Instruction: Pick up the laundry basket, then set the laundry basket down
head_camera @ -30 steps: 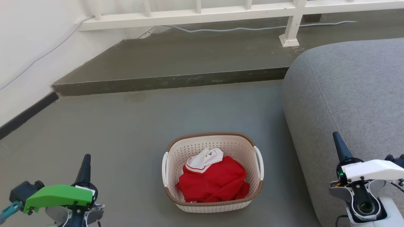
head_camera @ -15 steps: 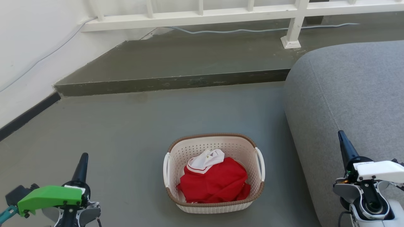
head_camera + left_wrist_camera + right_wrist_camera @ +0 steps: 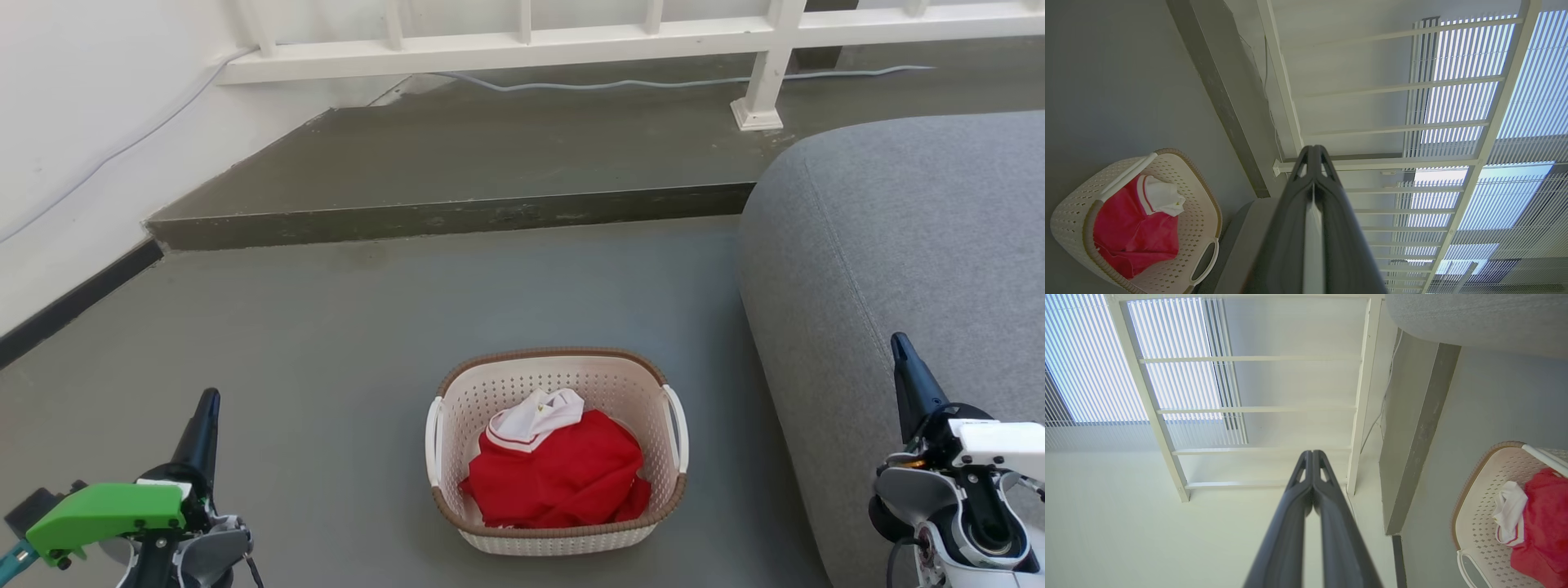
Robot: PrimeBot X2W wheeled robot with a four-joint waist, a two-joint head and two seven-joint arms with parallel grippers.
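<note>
The laundry basket [image 3: 498,396] sat on the grey floor [image 3: 326,343], near centre of the head view, upright, w/ its brown rim up and a white loop handle on each side. Inside lay a red garment [image 3: 563,482] w/ a white collar [image 3: 535,412] at its far end. The garment filled most of the bottom.

L claw [image 3: 207,402] was at the near left, well apart from the basket, fingers pointing to the far side. It was closed, both fingers pressed together, gripping nothing. The left wrist view showed the same: L claw [image 3: 1313,149] tips met, w/ the basket [image 3: 1069,220] off at that view's lower left.

R claw [image 3: 899,341] was at the near right, in front of the grey sofa [image 3: 898,245], also well apart from the basket. It was closed too, nothing between the fingers. In the right wrist view the R claw [image 3: 1312,453] tips touched, and the basket [image 3: 1478,522] was at that view's lower right edge, partly cut off.

The sofa stood just right of the basket, not touching it. Beyond the basket, on the far side, ran a low step [image 3: 449,216], then a white railing [image 3: 506,41] w/ a grey cable [image 3: 653,82] along its foot. A white wall [image 3: 82,122] closed the left side.
</note>
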